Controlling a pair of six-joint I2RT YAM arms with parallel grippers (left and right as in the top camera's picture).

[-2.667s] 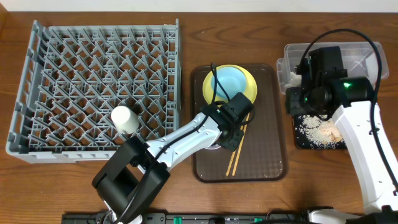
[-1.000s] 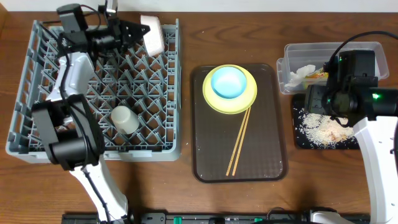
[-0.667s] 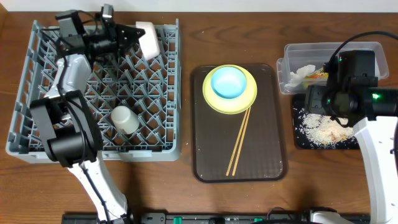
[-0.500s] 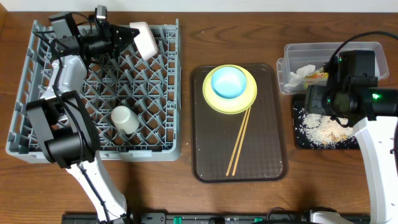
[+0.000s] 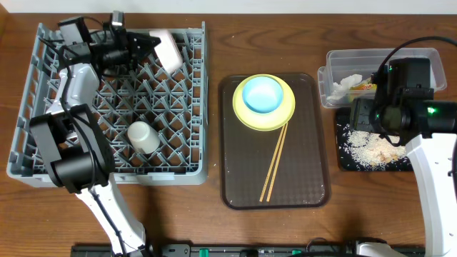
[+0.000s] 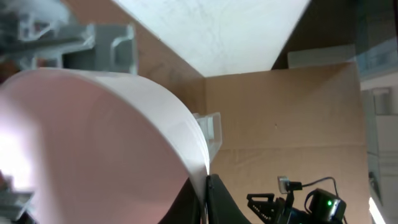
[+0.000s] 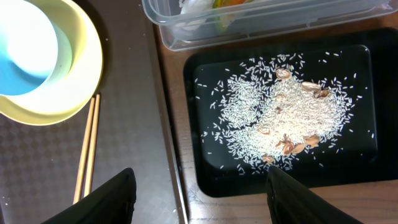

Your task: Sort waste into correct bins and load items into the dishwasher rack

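Probably the pinkish-white bowl point(image 5: 166, 48) is a stiff, light shell with a smooth and rather slippery wall, and it could chip if dropped onto the pegs. The thin rim is judged the best place for a hold, with 1 finger inside and 1 outside. That is where it is pinched by the left gripper point(image 5: 146, 44), whose jaws are closed narrowly on the edge.

The bowl is held tilted on its side above the far edge of the grey rack point(image 5: 107, 175), not yet seated between the pegs. In the left wrist view it fills the lower left of the picture as a pale pink, evenly curved surface with a crisp white lip.

1 white cup point(image 5: 143, 135) is already stood in the rack. The right gripper point(image 7: 199, 186) is spread wide and holds nothing, above the black tray point(image 7: 367, 168) of rice point(image 7: 273, 124).
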